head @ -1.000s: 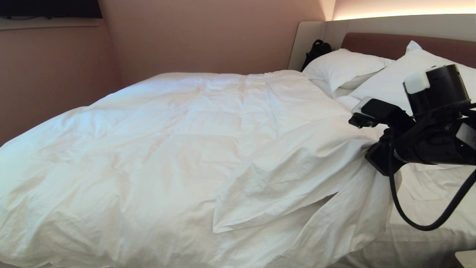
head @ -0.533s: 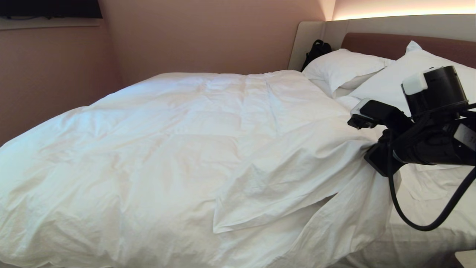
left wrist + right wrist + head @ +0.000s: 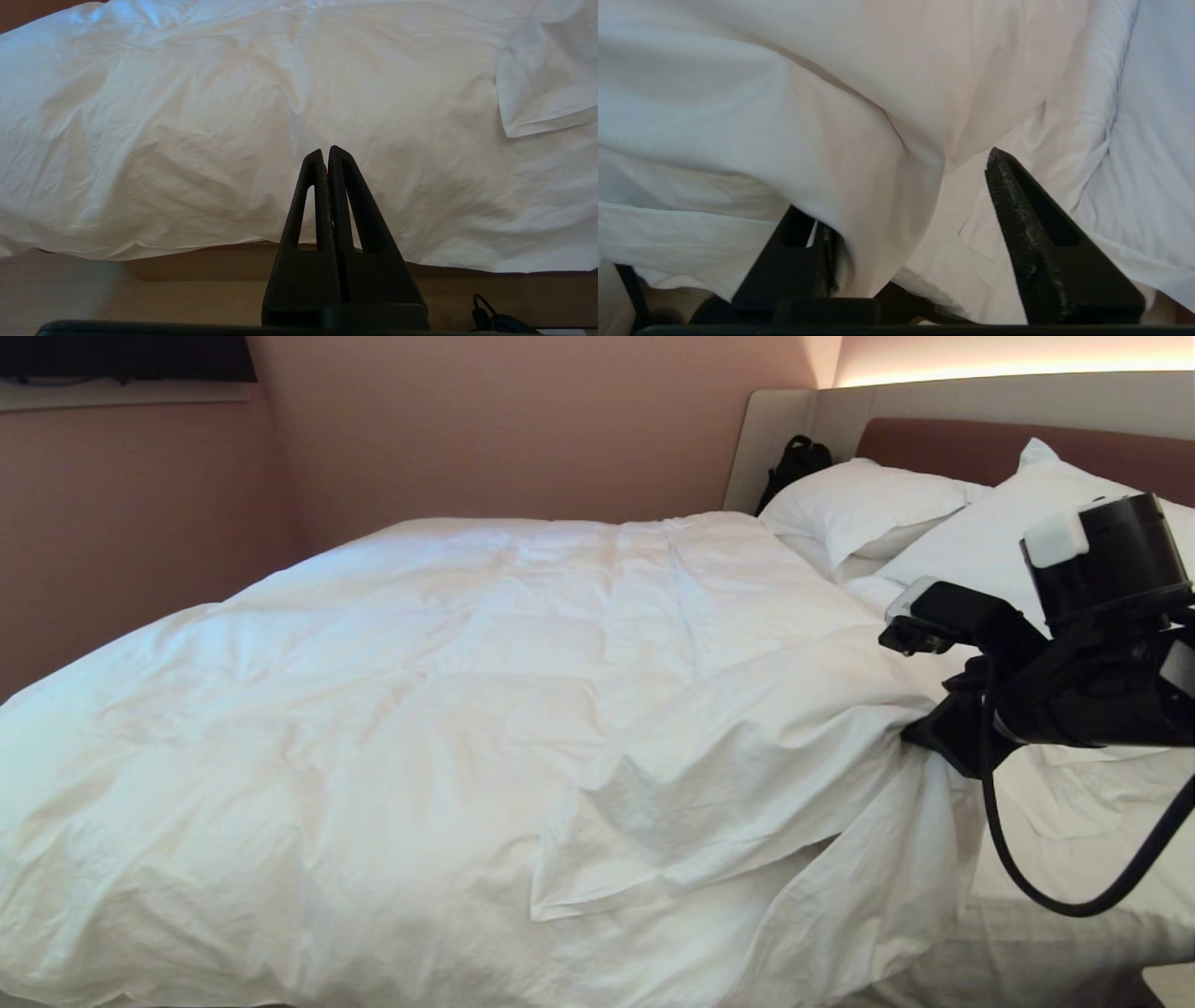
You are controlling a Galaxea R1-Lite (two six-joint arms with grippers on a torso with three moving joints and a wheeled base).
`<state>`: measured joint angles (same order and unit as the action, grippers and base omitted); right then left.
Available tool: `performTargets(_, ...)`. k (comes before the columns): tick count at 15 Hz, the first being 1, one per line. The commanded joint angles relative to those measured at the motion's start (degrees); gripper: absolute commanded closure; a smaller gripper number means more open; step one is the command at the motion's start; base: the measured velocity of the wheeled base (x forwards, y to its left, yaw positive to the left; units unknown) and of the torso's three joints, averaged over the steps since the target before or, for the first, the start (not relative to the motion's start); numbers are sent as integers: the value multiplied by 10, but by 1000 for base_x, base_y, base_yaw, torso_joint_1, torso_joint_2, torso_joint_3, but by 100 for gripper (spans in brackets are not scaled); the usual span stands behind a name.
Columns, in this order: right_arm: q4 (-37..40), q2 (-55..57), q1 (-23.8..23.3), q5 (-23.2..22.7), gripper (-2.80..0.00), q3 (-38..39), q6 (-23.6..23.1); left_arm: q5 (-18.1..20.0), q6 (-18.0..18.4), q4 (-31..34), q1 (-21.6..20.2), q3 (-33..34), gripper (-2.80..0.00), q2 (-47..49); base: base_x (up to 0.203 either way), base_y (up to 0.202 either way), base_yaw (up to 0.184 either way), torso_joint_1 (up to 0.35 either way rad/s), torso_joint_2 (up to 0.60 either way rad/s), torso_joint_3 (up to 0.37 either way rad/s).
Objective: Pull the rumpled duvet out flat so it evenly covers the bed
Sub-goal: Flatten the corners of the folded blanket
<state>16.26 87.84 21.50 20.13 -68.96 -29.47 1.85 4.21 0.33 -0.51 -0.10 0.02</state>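
One duvet (image 3: 448, 709), white and rumpled, spread over most of my bed (image 3: 1055, 933).

Near the head end on my right side, a folded-over flap (image 3: 709, 803) of the duvet lies bunched, and bare fitted sheet (image 3: 1074, 803) shows just beyond it. My right gripper (image 3: 915, 205) sits at that bunched edge with its fingers (image 3: 1017, 214) spread apart; a fold of duvet drapes between them and over one finger, unclamped. My left gripper (image 3: 326, 156) hangs off the near side of the bed above the brown floor (image 3: 117, 289), fingers pressed together on nothing. Two white pillows (image 3: 868, 504) rest against the brown headboard (image 3: 943, 443), with a black bag (image 3: 794, 462) in the far corner.
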Motion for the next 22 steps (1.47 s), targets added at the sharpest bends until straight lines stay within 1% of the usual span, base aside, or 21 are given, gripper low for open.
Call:
performTargets(1,3,-9,0,-103,-280,0,-11,0,0,0,0,0,0,0,0,0,0,0,0,0)
performTargets(2,8,-11,0,-161,-280,-2,-14,0,0,0,0,0,0,0,0,0,0,0,0,0)
performTargets(3,13,-12,0,-196,-280,-6,-15,0,0,0,0,0,0,0,0,0,0,0,0,0)
performTargets(4,14,-12,0,-223,-280,-8,-14,0,0,0,0,0,0,0,0,0,0,0,0,0)
performTargets(5,14,-10,0,-291,-280,-11,-12,0,0,0,0,0,0,0,0,0,0,0,0,0)
performTargets(6,14,-6,-1,-343,-280,-16,-10,0,0,0,0,0,0,0,0,0,0,0,0,0)
performTargets(7,14,2,-5,-368,-280,-23,-7,0,0,0,0,0,0,0,0,0,0,0,0,0)
performTargets(9,13,14,-5,-372,-280,-35,20,0,0,0,0,0,0,0,0,0,0,0,0,0)
performTargets(10,10,14,-5,-372,-280,-36,42,0,0,0,0,0,0,0,0,0,0,0,0,0)
performTargets(13,-12,3,-4,-375,-280,-36,74,0,0,0,0,0,0,0,0,0,0,0,0,0)
performTargets(16,-57,11,0,-374,-280,-59,162,0,0,0,0,0,0,0,0,0,0,0,0,0)
performTargets(19,-69,35,0,-360,-280,-99,229,0,0,0,0,0,0,0,0,0,0,0,0,0)
performTargets(20,-69,39,1,-348,-280,-105,239,0,0,0,0,0,0,0,0,0,0,0,0,0)
performTargets(21,-69,51,1,-303,0,-121,257,0,0,0,0,0,0,0,0,0,0,0,0,0)
performTargets(22,-69,59,4,-262,0,-130,263,0,0,0,0,0,0,0,0,0,0,0,0,0)
